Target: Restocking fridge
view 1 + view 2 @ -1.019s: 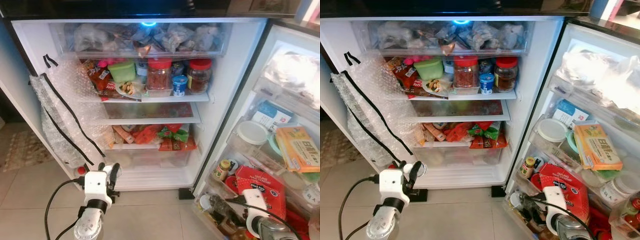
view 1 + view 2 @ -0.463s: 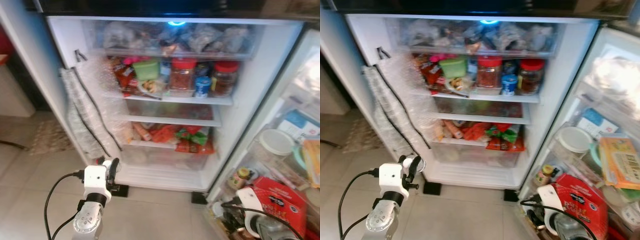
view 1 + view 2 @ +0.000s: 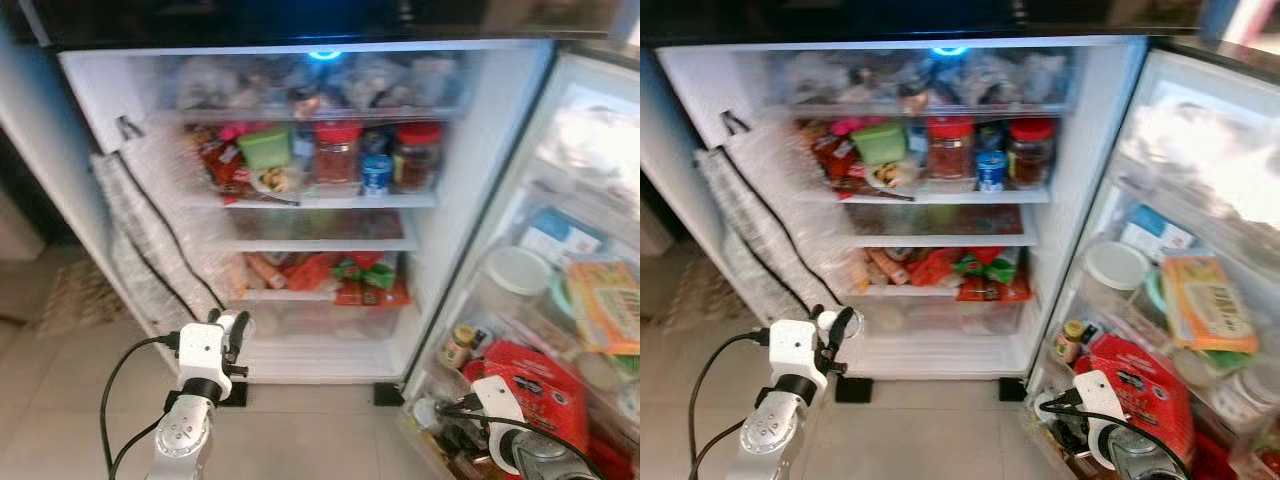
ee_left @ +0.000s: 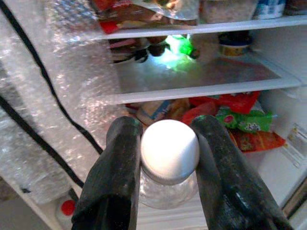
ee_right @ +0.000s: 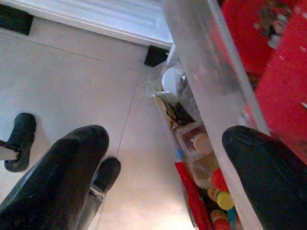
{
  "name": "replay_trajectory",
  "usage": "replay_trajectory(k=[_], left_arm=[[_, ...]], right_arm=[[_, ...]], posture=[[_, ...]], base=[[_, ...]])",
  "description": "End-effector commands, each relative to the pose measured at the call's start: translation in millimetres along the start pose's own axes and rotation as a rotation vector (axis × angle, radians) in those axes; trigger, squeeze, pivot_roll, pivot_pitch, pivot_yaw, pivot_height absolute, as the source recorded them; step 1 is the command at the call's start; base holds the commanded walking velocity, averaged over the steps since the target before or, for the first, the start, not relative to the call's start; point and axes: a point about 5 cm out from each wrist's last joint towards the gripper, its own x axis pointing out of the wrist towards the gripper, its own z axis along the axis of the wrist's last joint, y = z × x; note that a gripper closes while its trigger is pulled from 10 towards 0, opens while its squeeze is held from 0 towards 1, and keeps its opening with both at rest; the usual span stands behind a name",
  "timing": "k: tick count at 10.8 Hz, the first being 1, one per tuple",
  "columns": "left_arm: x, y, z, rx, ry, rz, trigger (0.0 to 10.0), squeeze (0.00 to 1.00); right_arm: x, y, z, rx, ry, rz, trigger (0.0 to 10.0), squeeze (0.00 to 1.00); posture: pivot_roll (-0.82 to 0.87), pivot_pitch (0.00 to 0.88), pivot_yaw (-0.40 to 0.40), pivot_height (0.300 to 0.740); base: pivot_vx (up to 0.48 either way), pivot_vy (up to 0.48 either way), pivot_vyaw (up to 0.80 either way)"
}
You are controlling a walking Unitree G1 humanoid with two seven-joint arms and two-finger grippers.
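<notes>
Left gripper [image 4: 163, 158] has its fingers clamped on a white-capped bottle [image 4: 169, 153], low before the open fridge [image 3: 480, 200]. Right gripper [image 5: 158, 163] fingers spread wide, empty, by the door bins. Advice: raise the bottle to the free front of the middle shelf [image 3: 320, 243], keeping clear of the bubble wrap [image 3: 150, 240].

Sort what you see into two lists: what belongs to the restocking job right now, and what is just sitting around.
Job in hand:
- clear bottle with a white cap, gripped in the left claw
- open fridge
- glass shelf, free at the front

Just sitting there:
- red-lidded jars
- green tub
- snack packets
- bubble wrap
- red bag in the door
- right claw, open by the door rack
</notes>
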Motion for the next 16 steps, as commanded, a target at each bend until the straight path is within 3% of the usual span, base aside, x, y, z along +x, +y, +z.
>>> replay_trajectory(k=[1, 5, 9, 16], left_arm=[[-0.3, 1.6, 1.9, 0.003, -0.003, 0.001, 10.0, 0.0], [-1.9, -0.7, -0.5, -0.002, 0.007, 0.004, 10.0, 0.0], [-2.6, -0.8, -0.1, -0.001, 0.007, 0.003, 10.0, 0.0], [-1.8, -2.0, 1.5, 0.006, 0.0, -0.004, 10.0, 0.0]], right_arm=[[-0.3, -0.5, -2.9, 0.024, 0.006, -0.006, 10.0, 0.0], [-1.2, -4.5, -3.5, -0.021, 0.036, -0.04, 10.0, 0.0], [-0.8, -2.9, -5.3, 0.038, 0.02, -0.042, 10.0, 0.0], [-0.4, -2.2, -5.7, 0.053, 0.019, -0.049, 10.0, 0.0]], posture=[[0.0, 0.0, 0.004, 0.74], [0.01, 0.001, -0.002, 0.74], [0.01, 0.007, 0.005, 0.74], [0.01, 0.01, 0.003, 0.74]], base=[[0.0, 0.0, 0.0], [0.0, 0.0, 0.4], [0.0, 0.0, 0.0], [0.25, 0.0, 0.14]])
